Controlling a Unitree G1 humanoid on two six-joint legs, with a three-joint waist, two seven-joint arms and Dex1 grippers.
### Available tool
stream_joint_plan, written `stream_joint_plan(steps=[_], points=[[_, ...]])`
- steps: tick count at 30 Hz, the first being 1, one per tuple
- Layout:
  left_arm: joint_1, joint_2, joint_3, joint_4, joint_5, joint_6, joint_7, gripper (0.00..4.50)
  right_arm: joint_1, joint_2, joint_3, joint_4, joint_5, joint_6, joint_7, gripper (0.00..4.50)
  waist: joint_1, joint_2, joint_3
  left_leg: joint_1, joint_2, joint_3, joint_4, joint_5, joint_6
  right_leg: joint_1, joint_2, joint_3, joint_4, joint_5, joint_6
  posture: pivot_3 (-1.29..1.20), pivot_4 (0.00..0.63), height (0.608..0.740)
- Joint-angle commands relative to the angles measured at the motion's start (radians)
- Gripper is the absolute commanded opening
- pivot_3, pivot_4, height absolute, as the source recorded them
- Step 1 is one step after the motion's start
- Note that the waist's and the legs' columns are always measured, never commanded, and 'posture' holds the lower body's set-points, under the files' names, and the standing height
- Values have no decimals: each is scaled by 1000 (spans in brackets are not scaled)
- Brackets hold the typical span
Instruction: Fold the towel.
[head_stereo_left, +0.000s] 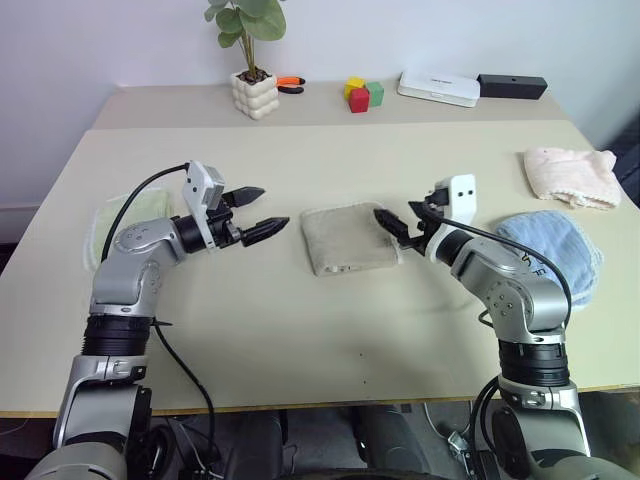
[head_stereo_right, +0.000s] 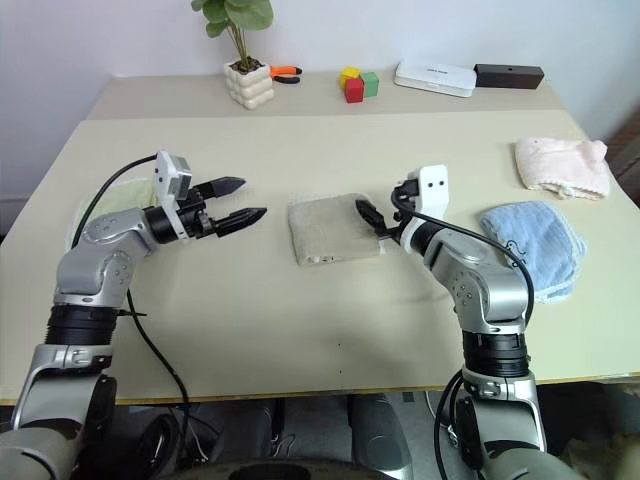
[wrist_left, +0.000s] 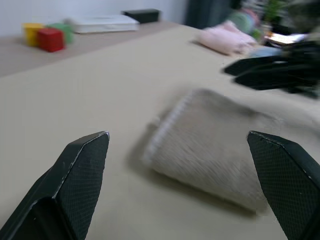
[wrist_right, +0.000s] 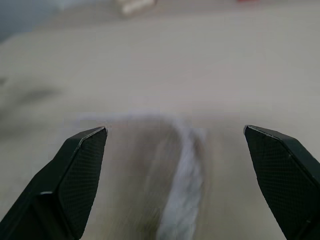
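- I see the towel (head_stereo_left: 349, 239) lying folded into a small, thick square near the middle of the table (head_stereo_left: 300, 330), flat on the surface, with its white edging showing along the near edge.
- My left gripper (head_stereo_left: 255, 212) hangs above the table just off the towel's left side, pointing across toward it; its two fingers stand wide apart and hold nothing. There is a clear gap between the fingertips and the cloth.
- My right gripper (head_stereo_left: 392, 224) sits at the towel's right edge, fingers over the cloth's upper right corner; from the head views I cannot tell whether they touch it.
- In the right wrist view the fingers (wrist_right: 80, 170) are spread wide with the towel between and beyond them, nothing clamped.
- So the towel lies between the two grippers, free of both.
- A green cloth (head_stereo_left: 125, 222) lies under my left arm; a blue one (head_stereo_left: 560, 245) lies beside my right.
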Motion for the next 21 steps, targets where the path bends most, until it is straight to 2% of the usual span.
stream_joint_plan(steps=[1,6,11,14,17,21], points=[[27,51,9,-67,-44,22,-84,4500,-22,-17,52,27,-66,2,-15,4459,0,0,0,0,0,0,0,0,0,0,0,0,0,0,0,0,150,740],[79,96,19,-160,-83,53,-129,4500,-52,-7,72,102,-90,38,-6,4459,1,0,0,-4,0,0,1,0,0,-3,0,0,0,0,0,0,150,740],[88,92,31,-175,-79,32,-99,4500,-75,5,77,151,-67,116,35,4459,0,0,0,-6,0,0,2,0,0,-6,0,0,2,0,0,0,150,740],[85,72,30,-171,-70,17,-66,4500,-91,39,28,141,23,210,77,3690,-1,0,0,-5,0,0,2,0,0,-6,0,0,3,0,0,0,150,740],[87,57,24,-171,-69,8,-48,4500,-102,58,-2,136,55,249,84,2078,-2,0,0,-5,0,0,2,0,0,-6,0,0,4,0,0,0,150,740],[76,34,13,-161,-65,0,-32,4500,-110,77,-64,141,90,274,63,148,0,0,0,-6,0,0,2,0,0,-7,0,0,4,0,0,0,150,740]])
